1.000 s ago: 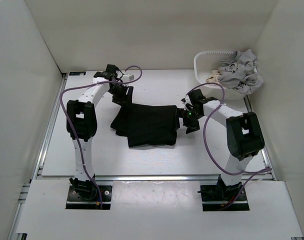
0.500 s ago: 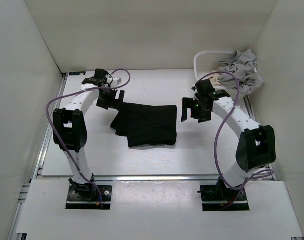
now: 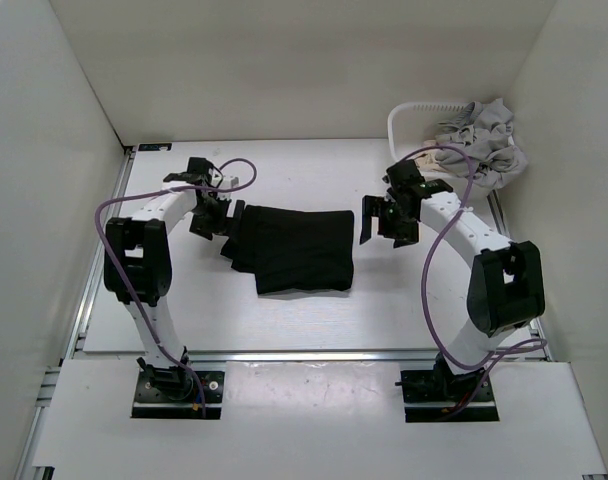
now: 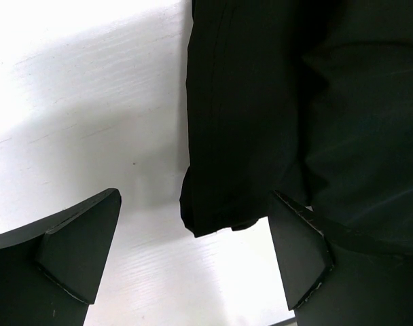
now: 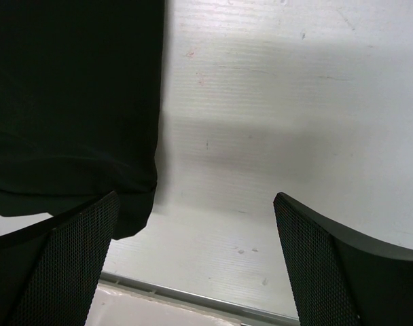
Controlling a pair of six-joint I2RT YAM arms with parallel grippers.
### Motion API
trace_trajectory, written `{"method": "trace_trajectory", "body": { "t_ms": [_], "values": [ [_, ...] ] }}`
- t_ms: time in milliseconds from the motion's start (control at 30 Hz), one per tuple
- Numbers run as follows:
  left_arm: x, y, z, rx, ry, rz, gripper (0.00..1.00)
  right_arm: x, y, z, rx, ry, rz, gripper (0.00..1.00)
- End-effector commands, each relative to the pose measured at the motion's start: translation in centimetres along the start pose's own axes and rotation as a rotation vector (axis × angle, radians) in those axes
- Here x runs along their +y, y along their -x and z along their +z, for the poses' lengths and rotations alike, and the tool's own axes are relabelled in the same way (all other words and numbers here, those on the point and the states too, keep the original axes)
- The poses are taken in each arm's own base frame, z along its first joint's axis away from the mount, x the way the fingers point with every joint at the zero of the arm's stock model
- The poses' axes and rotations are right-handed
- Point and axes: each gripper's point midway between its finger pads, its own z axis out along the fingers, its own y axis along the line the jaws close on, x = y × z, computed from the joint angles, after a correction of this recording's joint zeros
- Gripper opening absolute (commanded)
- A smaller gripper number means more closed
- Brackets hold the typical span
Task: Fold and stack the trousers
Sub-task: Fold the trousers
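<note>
At the near edge of the surface [image 3: 184, 310] the two arm bases stand. Both arms rise and bend inward toward the middle, where the trousers [image 3: 296, 250] lie flat as a folded black packet. Its long axis runs left to right, and an uneven layer juts out at its left end. The packet sits between the two tools. The left end effector [image 3: 218, 220] hangs over that ragged left end, pointing down, fingers spread wide and holding nothing. In the left wrist view a corner of the black cloth lies between its fingers [image 4: 77, 251], under them and not pinched. The right end effector [image 3: 384, 222] is just beside the right edge, apart from the cloth, also wide open and empty. In its wrist view the gap between the fingers shows mostly bare surface, with the cloth's edge off toward one finger. The left arm looks nearer to a grip, while the right would probably need to shift inward first. Farther back at the right corner, a basket [image 3: 409, 118] holds grey garments [image 3: 481, 140], well apart from the trousers.
</note>
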Motion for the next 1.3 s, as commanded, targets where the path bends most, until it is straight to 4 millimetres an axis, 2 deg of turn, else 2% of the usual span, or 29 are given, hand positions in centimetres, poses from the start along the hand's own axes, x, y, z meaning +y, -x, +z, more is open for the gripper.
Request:
{"method": "trace_trajectory", "body": {
  "t_ms": [0, 33, 67, 133, 167, 200, 233, 300, 400, 467, 533, 733, 767, 833, 900, 967, 1033, 1133, 1200, 1267],
  "values": [
    [-1.0, 1.5, -2.5, -0.099, -0.021, 0.03, 0.99, 1.3, 2.1, -1.8, -0.078, -0.01, -0.076, 0.99],
    [-1.2, 1.9, -3.4, -0.124, -0.018, 0.036, 0.95, 2.0, 2.0, -2.3, -0.079, -0.027, -0.116, 0.99],
    [-1.6, 1.4, -3.7, -0.122, -0.034, 0.051, 0.93, 1.8, 2.1, -2.6, -0.09, -0.068, -0.128, 0.99],
    [-4.2, 1.4, -4.9, -0.157, -0.101, 0.158, 0.9, 1.8, 1.8, -2.6, -0.083, -0.079, -0.145, 0.99],
    [-5.2, 0.3, -4.9, -0.114, -0.136, 0.176, 0.9, 1.9, 1.3, -2.3, -0.067, -0.068, -0.131, 0.99],
    [-7.1, -0.5, -5.0, -0.092, -0.216, 0.214, 0.9, 2.2, 1.3, -2.3, -0.07, -0.034, -0.101, 0.99],
    [-7.5, -1.4, -4.7, -0.05, -0.247, 0.2, 0.9, 2.4, 1.8, -1.8, -0.088, -0.001, -0.078, 0.99],
    [-8.7, -3.3, -3.7, 0.033, -0.299, 0.205, 0.92, 2.3, 0.8, -0.3, -0.051, 0.05, -0.031, 0.99],
    [-9.6, -4.8, -2.1, 0.102, -0.336, 0.202, 0.96, 2.9, 0.4, 1.3, -0.024, 0.091, 0.004, 0.99],
    [-10.0, -4.5, -1.0, 0.11, -0.349, 0.201, 1.0, 3.2, 0.4, 1.9, -0.023, 0.106, 0.013, 0.99],
    [-10.3, -3.4, -0.5, 0.099, -0.349, 0.204, 1.0, 3.1, 0.3, 2.1, -0.023, 0.107, 0.022, 0.99],
    [-11.2, -2.1, 2.4, 0.137, -0.419, 0.17, 1.0, 2.7, -0.6, 2.7, -0.004, 0.099, 0.026, 0.99],
    [-11.5, -1.6, 2.5, 0.131, -0.433, 0.162, 1.0, 2.4, -1.2, 2.9, 0.011, 0.093, 0.029, 0.99],
    [-11.9, -1.8, 3.2, 0.148, -0.469, 0.149, 1.0, 2.1, -1.8, 3.4, 0.023, 0.088, 0.031, 0.99],
    [-12.3, -1.0, 2.7, 0.124, -0.489, 0.156, 1.0, 2.1, -2.0, 3.6, 0.024, 0.088, 0.04, 0.99],
    [-13.0, -1.0, 2.6, 0.125, -0.51, 0.162, 1.0, 1.6, -2.9, 4.1, 0.042, 0.08, 0.044, 0.99],
    [-13.1, -0.6, 1.9, 0.103, -0.509, 0.172, 0.96, 1.5, -3.2, 4.2, 0.05, 0.077, 0.045, 0.99],
    [-12.4, 0.6, 0.9, 0.06, -0.421, 0.212, 0.95, 1.5, -3.2, 4.2, 0.05, 0.077, 0.045, 0.99],
    [-10.2, 2.1, 0.3, 0.021, -0.245, 0.251, 0.97, 1.3, -3.6, 4.4, 0.059, 0.073, 0.047, 0.99],
    [-8.9, 2.8, -0.7, -0.005, -0.127, 0.274, 0.98, 1.3, -3.6, 4.4, 0.059, 0.073, 0.047, 0.99]
  ]
}}
